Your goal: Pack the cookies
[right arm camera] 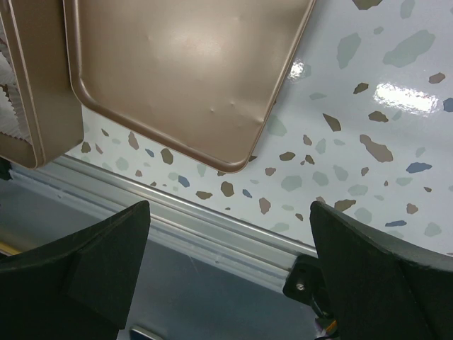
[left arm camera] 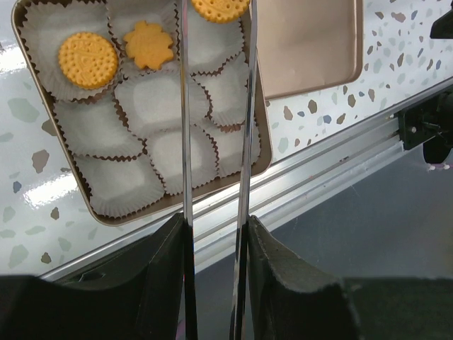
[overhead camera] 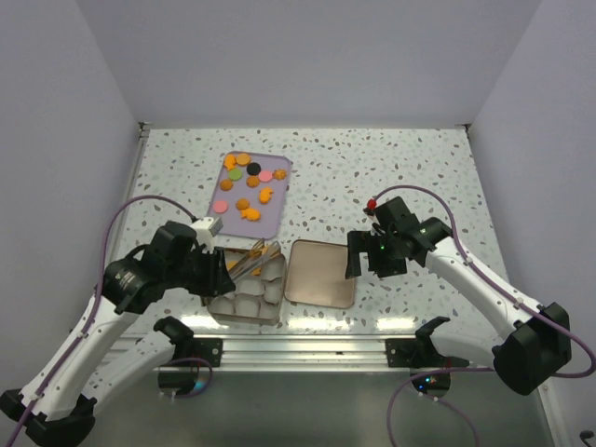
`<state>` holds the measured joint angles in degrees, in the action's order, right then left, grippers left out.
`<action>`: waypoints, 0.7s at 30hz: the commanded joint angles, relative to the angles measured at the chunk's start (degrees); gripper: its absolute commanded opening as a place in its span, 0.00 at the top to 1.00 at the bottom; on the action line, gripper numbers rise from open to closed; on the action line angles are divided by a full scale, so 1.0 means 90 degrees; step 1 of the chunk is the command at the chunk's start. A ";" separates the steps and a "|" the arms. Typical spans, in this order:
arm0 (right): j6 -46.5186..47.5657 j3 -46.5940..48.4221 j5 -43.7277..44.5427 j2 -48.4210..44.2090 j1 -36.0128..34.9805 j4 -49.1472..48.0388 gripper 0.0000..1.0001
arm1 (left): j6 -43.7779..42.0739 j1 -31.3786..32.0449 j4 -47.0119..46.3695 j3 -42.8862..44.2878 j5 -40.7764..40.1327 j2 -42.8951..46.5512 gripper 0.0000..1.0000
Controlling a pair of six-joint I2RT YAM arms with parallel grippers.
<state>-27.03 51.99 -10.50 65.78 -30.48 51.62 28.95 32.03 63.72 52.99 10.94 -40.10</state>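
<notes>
Left claw (left arm camera: 216, 244): I clench tongs (left arm camera: 185, 142), tips pinching an orange cookie (left arm camera: 221, 8) over the tin (overhead camera: 247, 318).
Right claw (right arm camera: 230, 212): mine spread wide, grasping nothing.

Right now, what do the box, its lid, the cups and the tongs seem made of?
The box looks like thin sheet metal, satin bronze, with a rolled rim. The lid matches it; small dents and soft glare suggest tin. The cups look like matte white pleated paper. The tongs seem polished steel: thin, mirror-bright blades.
</notes>
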 commanded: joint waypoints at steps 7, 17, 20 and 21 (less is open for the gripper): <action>-0.0064 -0.0005 -0.0181 0.0064 -0.0041 -0.0100 0.02 | 0.0143 0.0025 -0.0156 -0.0165 0.0142 0.0149 0.64; -0.0064 0.0005 -0.0161 0.0103 -0.0051 -0.0100 0.02 | 0.0104 0.0015 -0.0352 -0.0263 0.0210 0.0041 0.59; -0.0064 0.0015 -0.0161 0.0123 -0.0051 -0.0120 0.02 | 0.0075 0.0025 -0.0391 -0.0243 0.0201 0.0012 0.56; -0.0064 0.0015 -0.0161 0.0142 -0.0051 -0.0110 0.02 | 0.0074 0.0025 -0.0401 -0.0234 0.0220 0.0002 0.55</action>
<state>-27.03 51.99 -10.57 66.46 -30.74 51.57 29.43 32.03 63.42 50.65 11.77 -40.07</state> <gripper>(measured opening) 0.983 0.446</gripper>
